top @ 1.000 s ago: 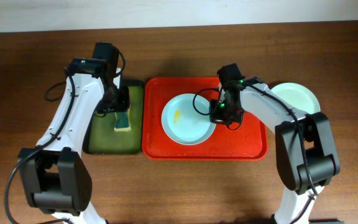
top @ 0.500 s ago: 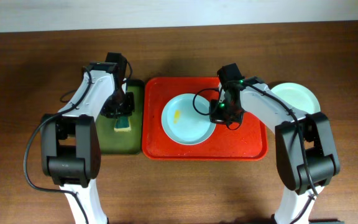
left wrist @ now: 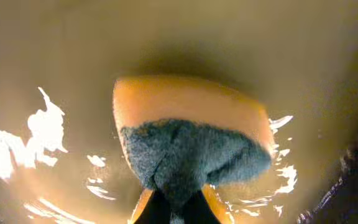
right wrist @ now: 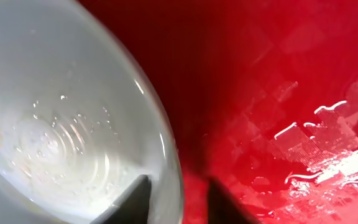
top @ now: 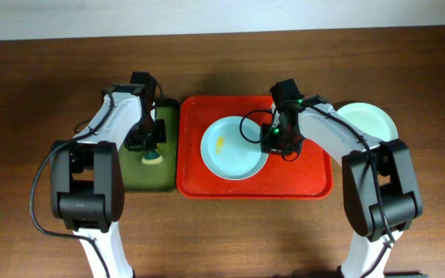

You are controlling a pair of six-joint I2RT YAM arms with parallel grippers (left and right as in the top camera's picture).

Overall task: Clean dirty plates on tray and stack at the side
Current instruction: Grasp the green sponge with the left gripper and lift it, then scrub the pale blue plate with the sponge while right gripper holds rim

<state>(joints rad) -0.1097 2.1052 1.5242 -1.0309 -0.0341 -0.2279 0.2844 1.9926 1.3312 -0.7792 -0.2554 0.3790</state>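
Rim straddle on right side: right claw (right wrist: 179,200) apart, one finger over and one outside edge of pale mint-green round plate (top: 234,147). Plate lies in large red plastic tray (top: 315,182), yellow smear (top: 220,143) unwiped. Left claw (left wrist: 173,213) clamped on yellow sponge with blue-grey scrub face (left wrist: 191,140), over narrow dark green tray (top: 128,176). Risks, my read: red floor looks wet, so plate skids if I close off-square. Sponge pinched at one end, so it could twist out under scrubbing pressure.

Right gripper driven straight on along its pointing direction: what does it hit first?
Likely the rim of the pale mint-green round plate, which sits between the right gripper's open fingers. Just beyond lies the floor of the large red plastic tray. Depth is unclear.
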